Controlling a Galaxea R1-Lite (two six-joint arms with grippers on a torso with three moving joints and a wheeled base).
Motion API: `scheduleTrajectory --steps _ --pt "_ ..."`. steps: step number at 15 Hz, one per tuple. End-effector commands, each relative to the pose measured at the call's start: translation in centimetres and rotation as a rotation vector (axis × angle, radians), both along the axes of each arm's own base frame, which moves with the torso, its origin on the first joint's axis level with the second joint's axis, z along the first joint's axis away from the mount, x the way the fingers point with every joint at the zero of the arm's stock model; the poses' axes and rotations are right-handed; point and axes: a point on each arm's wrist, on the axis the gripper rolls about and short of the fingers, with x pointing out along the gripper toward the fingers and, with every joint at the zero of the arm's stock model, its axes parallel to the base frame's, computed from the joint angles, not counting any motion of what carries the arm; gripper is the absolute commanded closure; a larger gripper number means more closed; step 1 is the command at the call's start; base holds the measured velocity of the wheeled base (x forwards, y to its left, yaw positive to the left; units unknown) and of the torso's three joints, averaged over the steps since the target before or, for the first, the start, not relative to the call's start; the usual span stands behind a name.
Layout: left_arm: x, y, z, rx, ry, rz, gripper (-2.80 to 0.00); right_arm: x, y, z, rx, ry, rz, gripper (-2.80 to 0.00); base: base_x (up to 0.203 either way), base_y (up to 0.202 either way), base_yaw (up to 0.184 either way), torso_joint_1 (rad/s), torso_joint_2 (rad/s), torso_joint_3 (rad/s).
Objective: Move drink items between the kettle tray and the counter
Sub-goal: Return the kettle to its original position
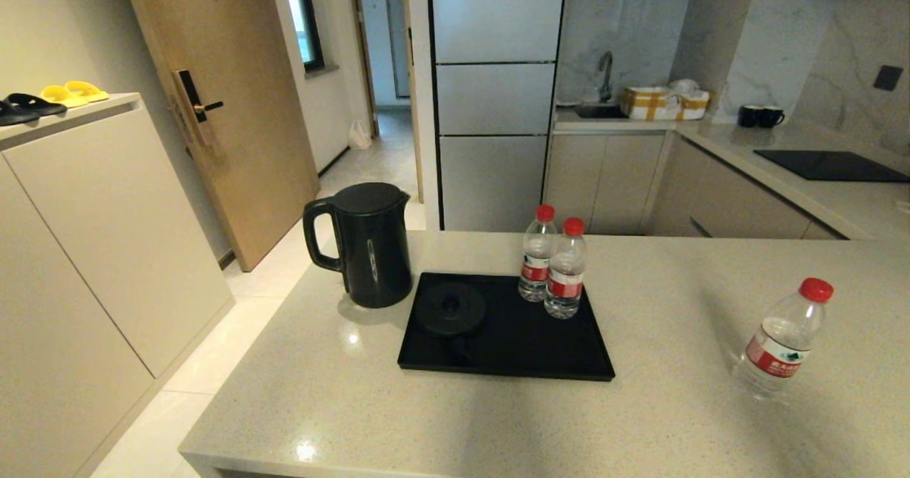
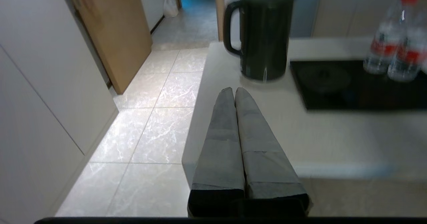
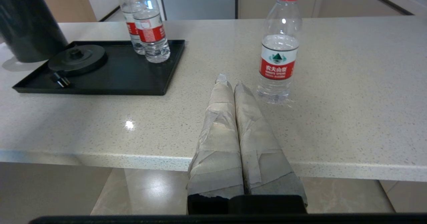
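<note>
From the head camera you see neither arm; the kettle [image 1: 370, 245] stands on the desk [image 1: 661, 407] beside the tray [image 1: 512, 343], which holds two bottles [image 1: 554, 266]. Your left tool [image 2: 231, 90] is closed and empty; the bottle labels blur there. Your right tool [image 3: 230, 81], closed and empty, sits near a lone bottle [image 3: 278, 47] with Chinese writing.

You see only the two grippers, one in each wrist view. Your left gripper [image 2: 235, 90] has two long fingers [image 2: 220, 144] that taper from a broad base to narrow rounded tips, each wrapped in dull grey tape with visible seams, over a black housing at 6 o'clock. Your right gripper [image 3: 231, 83] is the same shape, but its fingers [image 3: 218, 140] wear paler, beige-grey tape, wrinkled and overlapped in ragged layers, fraying at the tips. A black block sits at their base, with a dark camera-mount edge below.
</note>
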Motion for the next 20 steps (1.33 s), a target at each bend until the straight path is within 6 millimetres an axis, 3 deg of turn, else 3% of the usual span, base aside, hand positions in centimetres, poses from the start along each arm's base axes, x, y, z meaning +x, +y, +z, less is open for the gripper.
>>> scheduleTrajectory --steps 1,3,5,9,12,15,17,20 --pt "5.4 0.1 4.8 -0.024 0.168 0.027 0.0 0.0 0.0 0.0 0.0 0.002 0.001 0.0 0.0 0.0 0.0 0.0 0.0 0.0" --pt "9.1 0.1 6.2 -0.055 0.263 0.042 0.0 0.0 0.0 0.0 0.0 0.002 0.001 0.0 0.0 0.0 0.0 0.0 0.0 0.0" --pt "12.8 0.0 5.7 -0.08 0.391 0.024 0.0 0.0 0.0 0.0 0.0 0.002 0.001 0.0 0.0 0.0 0.0 0.0 0.0 0.0" --pt "22.6 0.0 2.1 -0.122 0.592 0.002 0.0 0.0 0.0 0.0 0.0 0.002 0.001 0.0 0.0 0.0 0.0 0.0 0.0 0.0" --pt "30.9 -0.1 -1.1 -0.11 0.599 0.027 0.0 0.0 0.0 0.0 0.0 0.003 0.001 0.0 0.0 0.0 0.0 0.0 0.0 0.0" --pt "38.2 -0.6 -2.0 -0.101 0.525 0.031 0.0 0.0 0.0 0.0 0.0 0.003 0.001 0.0 0.0 0.0 0.0 0.0 0.0 0.0" --pt "41.0 -1.3 -3.2 -0.095 0.505 0.025 0.0 0.0 0.0 0.0 0.0 0.002 0.001 0.0 0.0 0.0 0.0 0.0 0.0 0.0" --pt "42.9 -1.7 -6.1 -0.086 0.546 0.041 0.0 0.0 0.0 0.0 0.0 0.002 0.001 0.0 0.0 0.0 0.0 0.0 0.0 0.0"
